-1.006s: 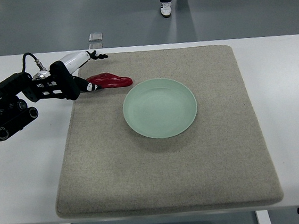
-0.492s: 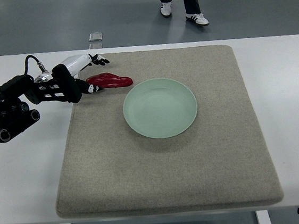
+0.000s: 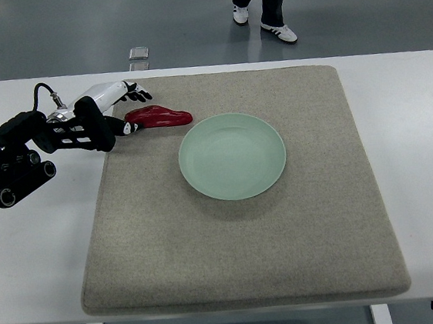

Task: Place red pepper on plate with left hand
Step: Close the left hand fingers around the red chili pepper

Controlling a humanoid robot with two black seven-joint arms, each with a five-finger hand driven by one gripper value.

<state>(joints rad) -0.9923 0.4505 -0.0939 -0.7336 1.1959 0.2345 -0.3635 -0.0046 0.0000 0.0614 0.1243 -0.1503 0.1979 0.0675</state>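
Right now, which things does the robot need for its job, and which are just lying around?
Needed for the job:
- red pepper
- green plate
- left hand, fingers open beside the pepper

Just around:
- grey mat
- white table
- a person's feet
- small metal plate on the floor

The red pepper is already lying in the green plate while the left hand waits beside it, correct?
Not quite. The top view shows the red pepper on the grey mat, left of the green plate and outside it. The left hand is beside the pepper.
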